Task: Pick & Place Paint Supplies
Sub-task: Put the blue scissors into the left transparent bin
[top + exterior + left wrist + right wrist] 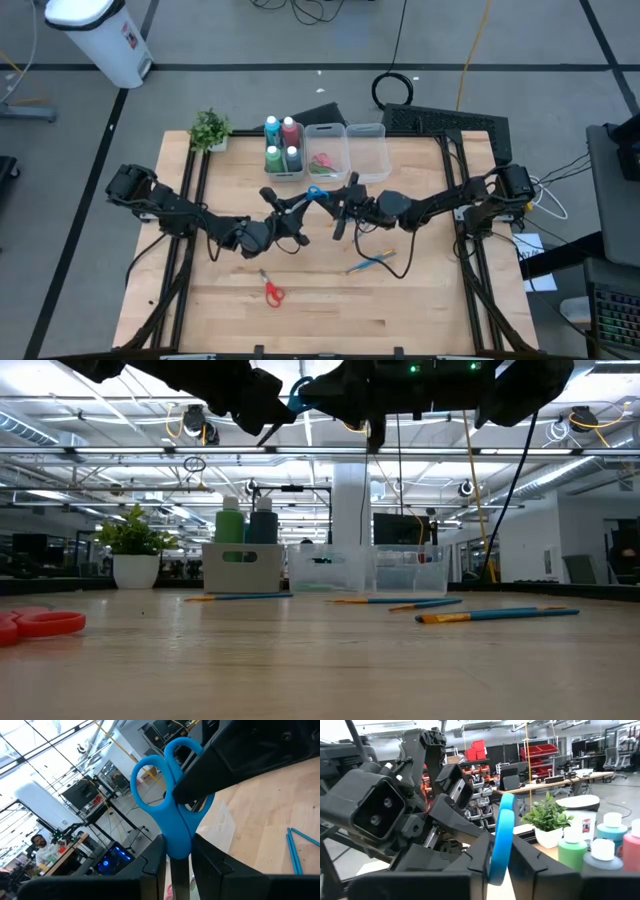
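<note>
Left claw (pixel 290 222) clamped on blue scissors (pixel 316 193) at blade end, raised above tabletop (pixel 420 300) mid-span. Scissors' long axis runs left-right between both claws, handle loops toward right arm. Right claw (pixel 345 205) closed on handle loops: handover pose. Middle bin (pixel 326 150) just beyond, far side; right arm nearer. Red scissors (pixel 272 291), brushes (pixel 370 263) lie near side.

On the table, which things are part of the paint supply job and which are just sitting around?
Job:
blue scissors, held in both the left pincer and the right pincer
red scissors
paint bottles
brushes

Lying about:
potted plant
clear bins
</note>
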`<state>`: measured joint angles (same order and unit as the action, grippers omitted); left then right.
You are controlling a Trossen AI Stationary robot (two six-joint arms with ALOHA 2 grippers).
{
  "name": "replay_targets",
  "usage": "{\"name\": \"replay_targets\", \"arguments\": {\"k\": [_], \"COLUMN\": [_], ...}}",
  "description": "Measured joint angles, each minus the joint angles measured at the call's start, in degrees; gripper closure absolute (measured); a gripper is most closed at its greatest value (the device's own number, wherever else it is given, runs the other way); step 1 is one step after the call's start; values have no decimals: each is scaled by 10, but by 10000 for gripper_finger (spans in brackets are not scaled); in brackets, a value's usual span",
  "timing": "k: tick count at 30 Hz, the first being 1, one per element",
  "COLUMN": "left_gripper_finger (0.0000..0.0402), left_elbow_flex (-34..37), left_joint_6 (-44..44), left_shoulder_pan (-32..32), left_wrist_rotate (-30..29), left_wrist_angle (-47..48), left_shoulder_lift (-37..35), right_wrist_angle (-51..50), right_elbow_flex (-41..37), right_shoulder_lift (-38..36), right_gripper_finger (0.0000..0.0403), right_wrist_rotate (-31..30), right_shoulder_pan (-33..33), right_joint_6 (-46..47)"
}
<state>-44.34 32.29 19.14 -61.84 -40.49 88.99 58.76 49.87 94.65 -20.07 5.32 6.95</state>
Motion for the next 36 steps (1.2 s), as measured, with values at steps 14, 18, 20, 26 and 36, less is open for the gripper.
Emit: {"name": "replay_targets", "arguments": {"k": [14, 18, 20, 26, 36], "left_gripper_finger": [240, 184, 160, 113, 97], "left_elbow_flex": [1, 1, 1, 0, 0], "left_joint_6": [-126, -153, -170, -253, -346], "left_shoulder_pan": [-1, -1, -5, -26, -38], "left_wrist_rotate": [71, 101, 121, 212, 319], "left_wrist_angle": [3, 6, 9, 101, 213], "left_shoulder_lift": [0, 0, 0, -27, -83], "right_wrist_angle": [-4, -8, -7, -26, -74], "right_elbow_flex": [0, 0, 0, 0, 0], "right_shoulder_lift": [-1, -1, -1, -4, -23], "right_gripper_finger": [387, 388, 388, 388, 389], "right_wrist_rotate": [12, 12, 14, 15, 21], "right_shoulder_pan": [1, 1, 1, 1, 5], "right_joint_6": [-23, -30, -32, -34, -34]}}
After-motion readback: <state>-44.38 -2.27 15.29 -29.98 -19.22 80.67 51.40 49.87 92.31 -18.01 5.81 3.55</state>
